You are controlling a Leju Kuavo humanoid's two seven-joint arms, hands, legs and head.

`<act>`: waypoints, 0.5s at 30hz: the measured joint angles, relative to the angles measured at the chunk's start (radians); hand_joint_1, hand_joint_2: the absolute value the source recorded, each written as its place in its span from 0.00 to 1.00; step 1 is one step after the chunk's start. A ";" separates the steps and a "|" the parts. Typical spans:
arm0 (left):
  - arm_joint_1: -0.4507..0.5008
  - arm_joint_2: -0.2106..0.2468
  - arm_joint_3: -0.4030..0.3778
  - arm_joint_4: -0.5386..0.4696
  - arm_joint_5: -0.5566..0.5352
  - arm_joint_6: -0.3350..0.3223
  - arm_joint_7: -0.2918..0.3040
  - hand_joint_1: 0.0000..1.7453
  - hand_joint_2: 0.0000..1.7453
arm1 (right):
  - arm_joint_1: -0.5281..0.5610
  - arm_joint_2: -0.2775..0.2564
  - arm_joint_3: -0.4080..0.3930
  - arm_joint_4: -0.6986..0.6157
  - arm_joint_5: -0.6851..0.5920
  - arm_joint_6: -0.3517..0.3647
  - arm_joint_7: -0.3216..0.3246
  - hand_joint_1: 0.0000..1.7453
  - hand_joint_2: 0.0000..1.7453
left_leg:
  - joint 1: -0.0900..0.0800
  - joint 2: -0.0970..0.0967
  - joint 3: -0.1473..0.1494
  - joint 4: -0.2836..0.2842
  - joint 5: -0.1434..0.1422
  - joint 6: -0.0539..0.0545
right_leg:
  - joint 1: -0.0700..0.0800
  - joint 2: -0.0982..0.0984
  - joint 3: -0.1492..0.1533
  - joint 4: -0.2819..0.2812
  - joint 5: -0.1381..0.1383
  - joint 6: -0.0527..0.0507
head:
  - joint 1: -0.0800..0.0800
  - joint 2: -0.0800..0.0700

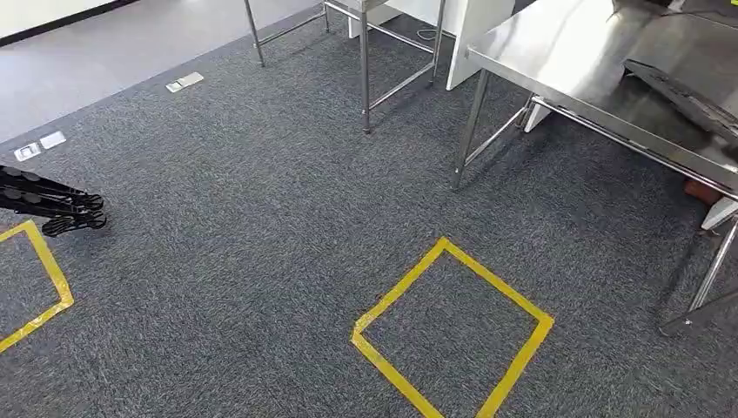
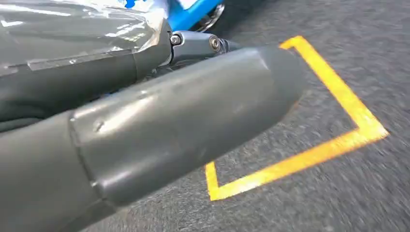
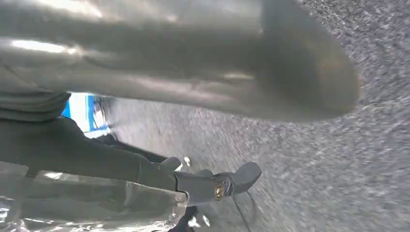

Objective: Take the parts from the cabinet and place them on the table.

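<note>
A steel table stands at the far right of the head view, with a flat dark object lying on it. My left hand hangs over the carpet. Its thick grey thumb runs across the left wrist view, a dark finger reaches out behind it, and I see nothing in the hand. My right hand also hangs over the carpet. Its thumb and its dark fingers are apart, with bare carpet between them.
Two yellow tape squares mark the grey carpet, one straight ahead and one at the left edge. A black wheeled stand lies at the left. A second steel frame stands behind. Something blue is near my left hand.
</note>
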 joint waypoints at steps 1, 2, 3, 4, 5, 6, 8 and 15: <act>-0.001 0.000 0.003 0.000 0.000 0.003 0.001 0.00 0.00 | -0.003 0.001 0.004 0.000 0.004 0.002 0.000 0.00 0.00 | 0.003 0.017 0.058 -0.101 0.038 0.000 | -0.001 -0.008 0.003 0.000 -0.001 0.002 | 0.000 0.000; -0.002 -0.001 0.003 0.000 0.000 0.008 0.002 0.00 0.00 | -0.005 0.001 0.010 0.000 0.009 0.003 0.002 0.00 0.00 | 0.004 0.063 0.109 -0.189 0.055 -0.002 | 0.003 -0.017 0.013 0.004 -0.005 0.009 | 0.000 0.000; -0.005 -0.006 0.004 0.000 0.001 0.012 0.002 0.00 0.00 | -0.004 -0.001 0.014 0.000 0.013 0.004 0.003 0.00 0.00 | -0.004 0.062 0.111 -0.199 0.051 0.003 | 0.013 -0.022 0.000 0.011 -0.010 0.016 | -0.002 0.000; -0.005 -0.007 0.005 0.000 0.002 0.016 0.002 0.00 0.00 | -0.005 -0.001 0.018 0.000 0.018 0.005 0.006 0.00 0.00 | -0.004 0.049 0.106 -0.198 0.053 0.012 | 0.014 -0.027 0.009 0.009 -0.010 0.021 | 0.007 0.000; -0.004 -0.008 0.007 0.000 0.002 0.018 0.002 0.00 0.00 | -0.007 -0.001 0.021 0.000 0.020 0.006 0.008 0.00 0.00 | -0.010 0.042 0.101 -0.196 0.054 0.017 | 0.014 -0.035 0.010 0.008 -0.007 0.026 | 0.009 0.000; -0.003 -0.009 0.011 0.000 0.005 0.018 0.003 0.00 0.00 | -0.009 -0.001 0.024 0.000 0.024 0.008 0.010 0.00 0.00 | -0.014 0.033 0.097 -0.196 0.055 0.025 | 0.014 -0.042 0.012 0.005 -0.005 0.034 | 0.009 0.000; -0.003 -0.012 0.014 0.000 0.008 0.021 0.003 0.00 0.00 | -0.011 -0.002 0.031 0.000 0.034 0.008 0.010 0.00 0.00 | -0.010 0.015 0.097 -0.208 0.069 0.046 | 0.004 -0.008 -0.001 0.027 -0.026 0.046 | 0.010 0.000; 0.002 -0.024 0.049 -0.013 -0.029 0.027 0.036 0.00 0.00 | -0.004 -0.002 0.048 0.001 0.057 0.010 0.013 0.00 0.00 | -0.019 -0.061 0.080 -0.207 0.083 0.064 | 0.007 0.069 -0.118 0.265 -0.101 0.052 | 0.016 0.000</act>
